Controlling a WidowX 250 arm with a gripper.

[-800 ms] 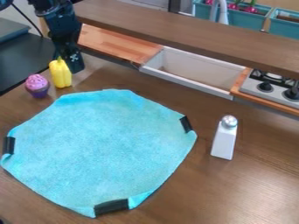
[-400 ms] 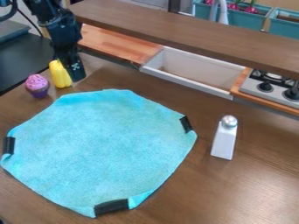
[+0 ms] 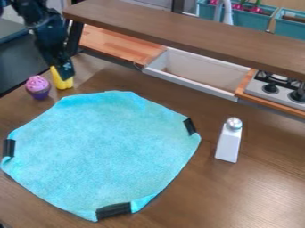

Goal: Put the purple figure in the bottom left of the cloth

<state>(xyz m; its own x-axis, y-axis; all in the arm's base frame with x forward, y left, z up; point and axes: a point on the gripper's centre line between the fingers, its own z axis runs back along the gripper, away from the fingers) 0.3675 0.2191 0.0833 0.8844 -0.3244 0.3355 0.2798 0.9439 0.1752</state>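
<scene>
Gripper [image 3: 64,70] upper left, slanting down in front of the yellow pepper [image 3: 62,83] and hiding its upper right part. Cannot tell whether the jaws stand apart or together; contact with the pepper not readable either. Arm [image 3: 42,24] cut off by the view's top left corner.

Purple figure, a cupcake shape with pink top [image 3: 39,87], upright on the brown wooden surface [image 3: 262,187], off the cloth, beyond its upper left edge. Pepper just beside it, on the sink side.

Light blue cloth [image 3: 101,147] spread wide. Black strips [image 3: 113,210] at its left, bottom and right edges. Lower rim folded up next to the bottom strip; top edge puckered. Left corner runs close to the view's edge. A band of wood lies between cupcake and cloth. Small dark thing [image 3: 3,225] cut off at the lower left corner; cannot tell what.

Right of the cloth, well apart: a white shaker [image 3: 228,144] with silver top, upright. Behind: sink [image 3: 179,79], wooden board [image 3: 119,42] to its left, stove [image 3: 262,89] to its right, cut off by the view. Raised brown shelf [image 3: 179,22] crosses over them, hiding their far parts. Dark post [image 3: 74,35] near the shelf's left end, close to the arm. Black counter [image 3: 24,62] along the left.
</scene>
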